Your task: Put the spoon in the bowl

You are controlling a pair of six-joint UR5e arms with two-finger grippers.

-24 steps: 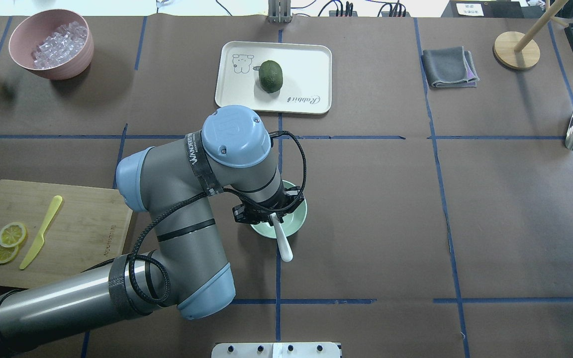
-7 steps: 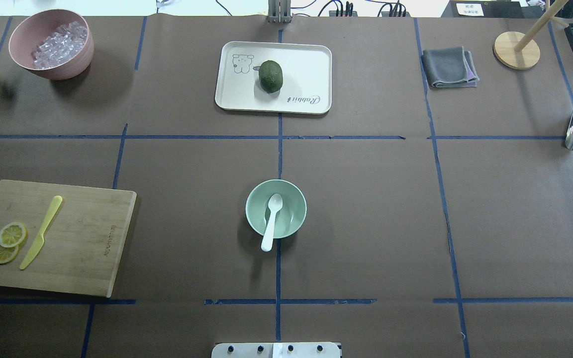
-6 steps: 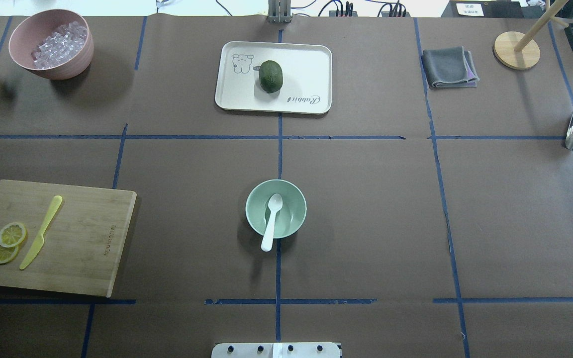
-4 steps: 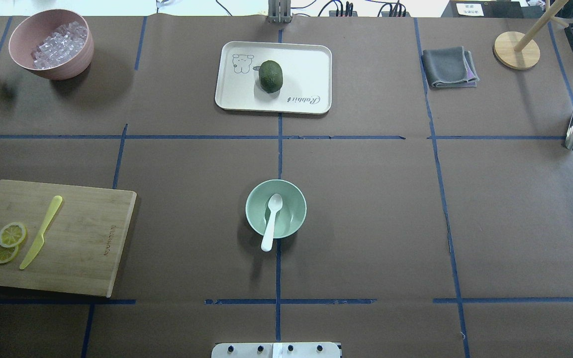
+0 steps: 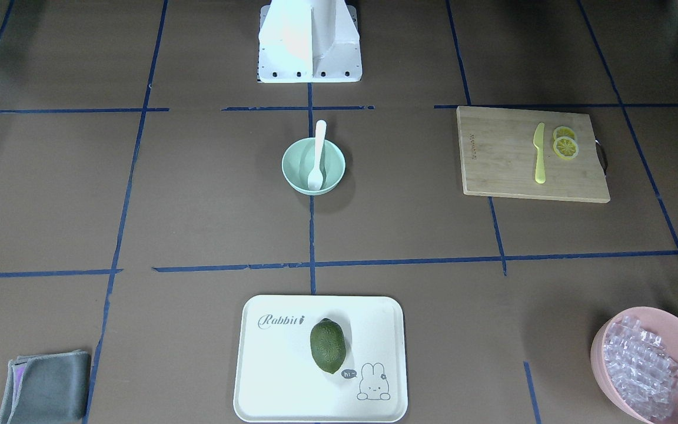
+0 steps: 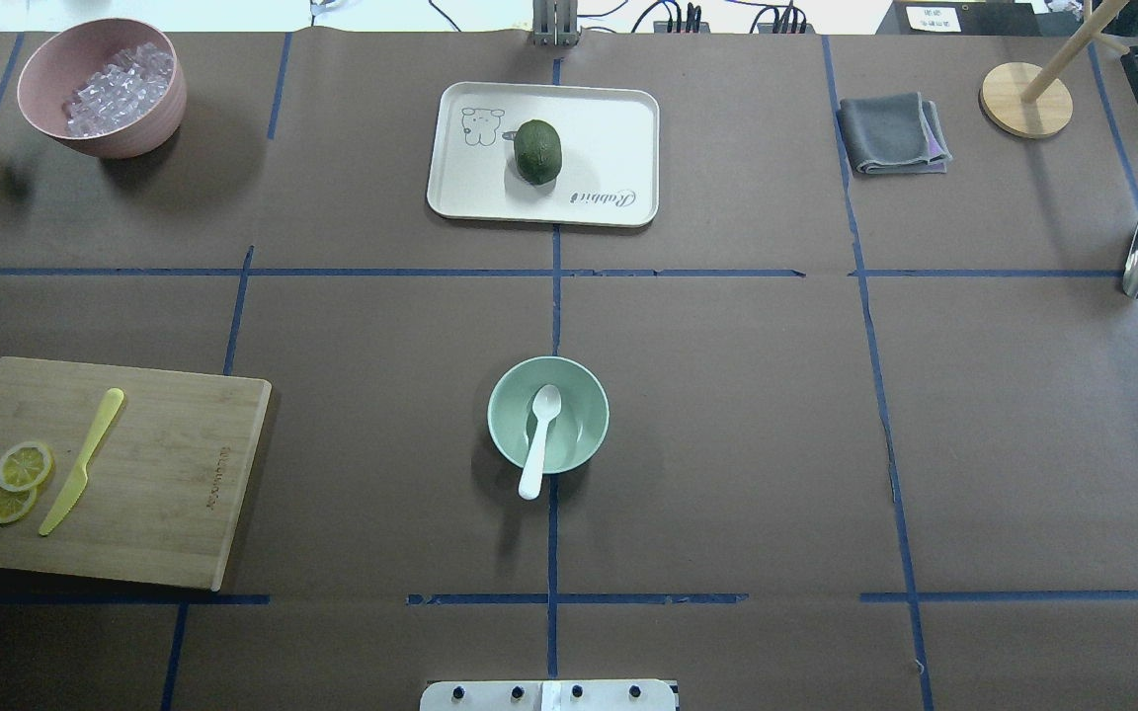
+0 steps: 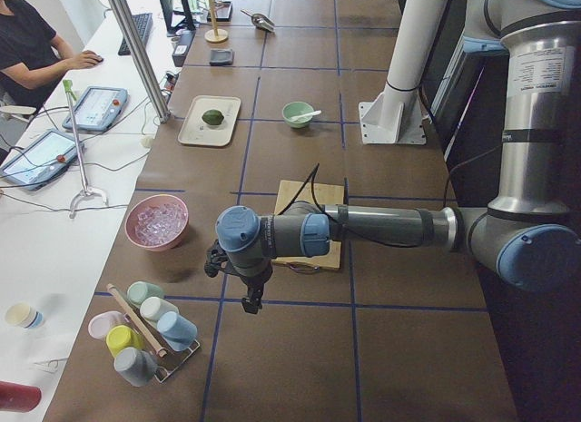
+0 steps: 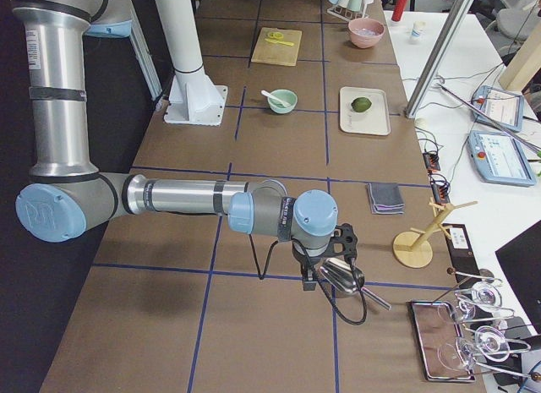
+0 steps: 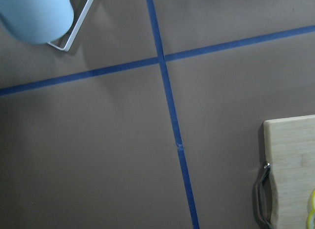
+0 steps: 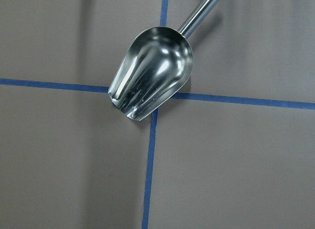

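Note:
The white spoon [image 6: 535, 446] lies in the mint-green bowl [image 6: 505, 427] at the table's middle, scoop inside and handle over the near rim. Both also show in the front view, the spoon [image 5: 318, 150] and the bowl [image 5: 295, 171]. My left gripper [image 7: 247, 299] shows only in the exterior left view, far from the bowl, near the cup rack; it is open. My right gripper [image 8: 311, 280] shows only in the exterior right view, above a metal scoop [image 10: 152, 79]; it is open.
A pink bowl [image 6: 149, 118] of clear cubes stands back left. A white tray [image 6: 609, 128] holds a green fruit [image 6: 537, 151]. A cutting board [image 6: 164, 464] carries a yellow-green knife [image 6: 82, 461] and lemon slices. A grey cloth [image 6: 893, 133] and a wooden stand [image 6: 1023, 99] are back right.
The left arm, which was over the bowl with the spoon at its gripper, has left the overhead view. The spoon now rests in the bowl. The left arm is still moving.

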